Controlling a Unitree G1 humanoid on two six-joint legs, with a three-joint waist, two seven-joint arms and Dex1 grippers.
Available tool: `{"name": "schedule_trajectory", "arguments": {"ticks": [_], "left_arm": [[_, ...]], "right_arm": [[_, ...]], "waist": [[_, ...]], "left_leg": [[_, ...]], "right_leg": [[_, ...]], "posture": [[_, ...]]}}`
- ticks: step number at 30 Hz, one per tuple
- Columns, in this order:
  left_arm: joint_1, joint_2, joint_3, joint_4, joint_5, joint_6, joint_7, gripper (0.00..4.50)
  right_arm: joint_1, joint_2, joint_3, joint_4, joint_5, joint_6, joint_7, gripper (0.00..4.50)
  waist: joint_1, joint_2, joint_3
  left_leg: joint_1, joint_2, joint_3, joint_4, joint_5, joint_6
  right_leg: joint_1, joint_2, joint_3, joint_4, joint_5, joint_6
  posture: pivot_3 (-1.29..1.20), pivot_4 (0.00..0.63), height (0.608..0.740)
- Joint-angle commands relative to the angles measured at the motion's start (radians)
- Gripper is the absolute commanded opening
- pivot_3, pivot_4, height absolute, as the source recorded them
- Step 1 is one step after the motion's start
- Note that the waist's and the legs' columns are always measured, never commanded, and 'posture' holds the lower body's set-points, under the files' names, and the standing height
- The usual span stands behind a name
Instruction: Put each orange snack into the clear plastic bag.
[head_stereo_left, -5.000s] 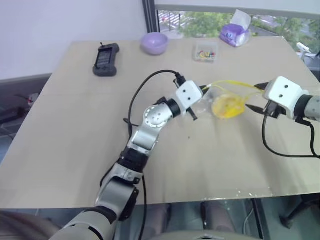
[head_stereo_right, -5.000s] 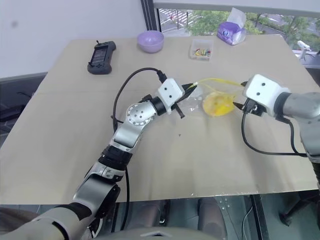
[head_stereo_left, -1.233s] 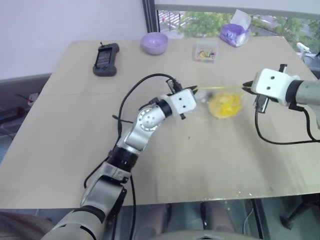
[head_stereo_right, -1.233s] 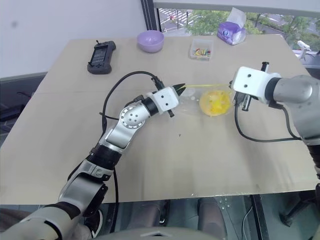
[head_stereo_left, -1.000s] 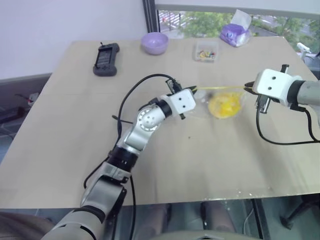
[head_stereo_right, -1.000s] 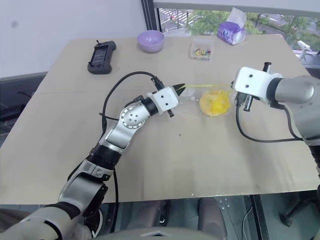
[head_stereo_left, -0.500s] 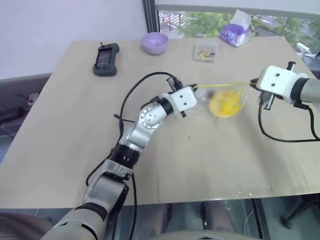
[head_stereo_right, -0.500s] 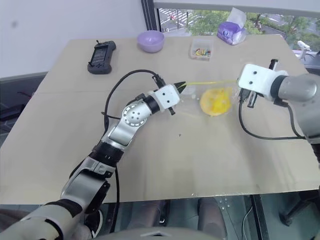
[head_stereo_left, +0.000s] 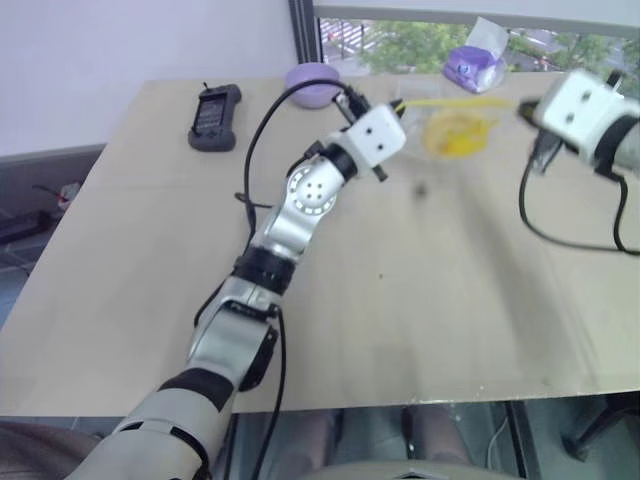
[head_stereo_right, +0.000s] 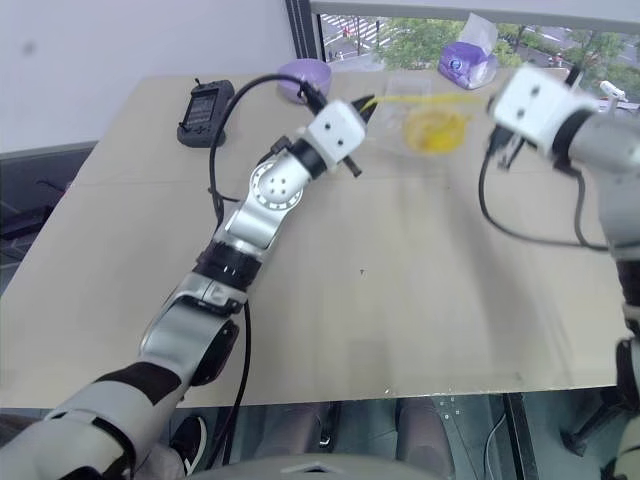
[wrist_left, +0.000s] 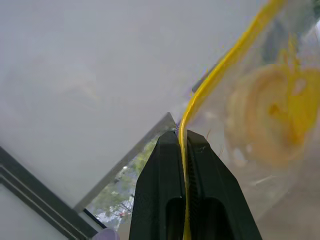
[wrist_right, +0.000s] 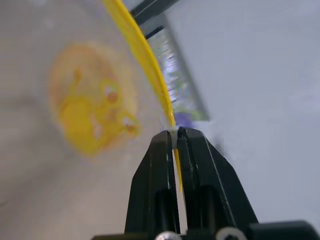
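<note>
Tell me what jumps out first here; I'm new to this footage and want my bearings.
The clear bag hangs above the table's far side, stretched between both grippers, with the orange bun inside. The left gripper and the right gripper are each shut on the bag's yellow strip, one at each end. Behind sit a purple bowl and a black handheld device.

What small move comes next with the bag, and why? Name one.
Probably let the bag drop back onto the table. The bun already hangs inside it, and both end effectors, left and right, are shut on opposite ends of the yellow sealing strip, holding it stretched in the air. Opening both grippers together puts it back down.
</note>
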Motion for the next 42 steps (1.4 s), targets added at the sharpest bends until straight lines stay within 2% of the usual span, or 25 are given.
{"name": "schedule_trajectory", "arguments": {"ticks": [1,6,10,11,12,13,14,17,21,24,27,32,36,42], "left_arm": [[0.124,0.059,-0.038,-0.205,-0.034,0.113,-0.166,0.0],[0.353,0.2,-0.111,-0.514,-0.054,0.328,-0.412,0.0],[0.46,0.229,-0.132,-0.66,-0.085,0.471,-0.477,0.0],[0.467,0.224,-0.131,-0.676,-0.089,0.493,-0.476,0.85],[0.476,0.212,-0.124,-0.689,-0.102,0.522,-0.474,0.94],[0.48,0.204,-0.12,-0.698,-0.111,0.543,-0.472,1.46],[0.48,0.21,-0.122,-0.701,-0.096,0.533,-0.463,1.84],[0.479,0.22,-0.102,-0.693,-0.088,0.517,-0.438,1.84],[0.448,0.196,0.002,-0.672,-0.163,0.571,-0.407,1.84],[0.419,0.196,0.11,-0.633,-0.222,0.621,-0.376,1.84],[0.428,0.239,0.214,-0.596,-0.293,0.661,-0.391,1.84],[0.527,0.319,0.35,-0.658,-0.484,0.77,-0.504,1.84],[0.731,0.453,0.42,-0.792,-0.638,0.82,-0.668,1.84],[0.834,0.524,0.519,-0.836,-0.754,0.854,-0.701,1.84]], "right_arm": [[0.142,-0.065,-0.057,-0.205,0.096,0.156,0.126,0.02],[0.375,-0.121,-0.077,-0.398,0.174,0.343,0.196,0.02],[0.486,-0.14,-0.082,-0.458,0.178,0.359,0.187,0.02],[0.492,-0.143,-0.087,-0.457,0.176,0.355,0.184,0.87],[0.505,-0.149,-0.098,-0.46,0.182,0.366,0.187,0.97],[0.514,-0.155,-0.106,-0.461,0.187,0.373,0.189,1.53],[0.521,-0.16,-0.116,-0.459,0.188,0.385,0.184,1.83],[0.577,-0.204,-0.155,-0.468,0.206,0.379,0.226,1.83],[0.645,-0.218,-0.238,-0.446,0.223,0.346,0.241,1.83],[0.689,-0.141,-0.341,-0.415,0.292,0.276,0.241,1.83],[0.741,-0.089,-0.445,-0.381,0.364,0.275,0.268,1.83],[0.826,-0.033,-0.619,-0.329,0.519,0.305,0.351,1.83],[0.885,0.046,-0.745,-0.256,0.577,0.228,0.362,1.83],[0.972,0.118,-0.881,-0.192,0.627,0.122,0.402,1.83]], "waist": [[-0.003,0.0,0.0],[-0.015,0.001,0.0],[-0.012,0.001,0.0],[-0.011,0.001,0.0],[-0.009,0.001,0.0],[-0.006,0.001,0.0],[-0.002,0.001,0.0],[0.004,0.001,0.0],[0.005,0.0,0.0],[0.005,0.0,0.0],[0.002,-0.001,0.0],[0.002,-0.001,0.0],[0.003,-0.001,0.001],[0.012,0.0,0.001]], "left_leg": [[0.0,0.0,0.0,0.0,0.0,0.0],[0.001,0.001,0.0,0.002,0.0,0.0],[0.003,0.002,-0.001,0.004,0.0,0.0],[0.003,0.001,0.0,0.008,0.0,0.001],[0.003,0.001,0.0,0.01,0.0,0.001],[0.004,0.001,0.0,0.011,-0.001,0.001],[0.005,0.001,-0.001,0.012,-0.002,0.003],[0.009,0.002,-0.001,0.011,-0.003,0.005],[0.008,0.002,0.0,0.011,-0.001,0.002],[0.009,0.002,0.0,0.011,-0.001,0.002],[0.01,0.004,0.0,0.011,-0.001,0.002],[0.01,0.006,0.001,0.01,-0.001,0.001],[0.018,0.009,0.002,0.004,-0.003,0.005],[0.024,0.012,0.001,-0.001,-0.004,0.005]], "right_leg": [[0.0,0.0,0.0,0.001,0.0,0.0],[0.001,0.001,0.001,0.003,0.0,0.0],[0.003,0.001,0.001,0.005,0.0,0.0],[0.003,0.001,0.001,0.008,0.0,0.0],[0.004,0.001,0.001,0.009,0.0,0.0],[0.004,0.001,0.001,0.011,0.0,0.0],[0.006,0.001,0.0,0.012,0.0,0.0],[0.008,0.002,0.001,0.013,0.0,0.0],[0.008,0.002,0.001,0.013,0.0,0.0],[0.008,0.002,0.001,0.013,0.0,0.0],[0.009,0.003,0.002,0.013,0.0,0.0],[0.009,0.003,0.003,0.011,0.0,0.0],[0.016,0.003,0.003,0.006,0.0,0.0],[0.024,0.005,0.0,0.0,0.0,-0.001]], "posture": [[0.0,0.15,0.74],[0.0,0.15,0.74],[0.0,0.15,0.74],[0.0,0.15,0.74],[0.0,0.15,0.74],[0.0,0.15,0.74],[0.0,0.15,0.74],[0.0,0.15,0.74],[0.0,0.15,0.74],[0.0,0.15,0.74],[0.0,0.15,0.74],[0.0,0.15,0.74],[0.0,0.15,0.74],[0.0,0.15,0.74]]}}
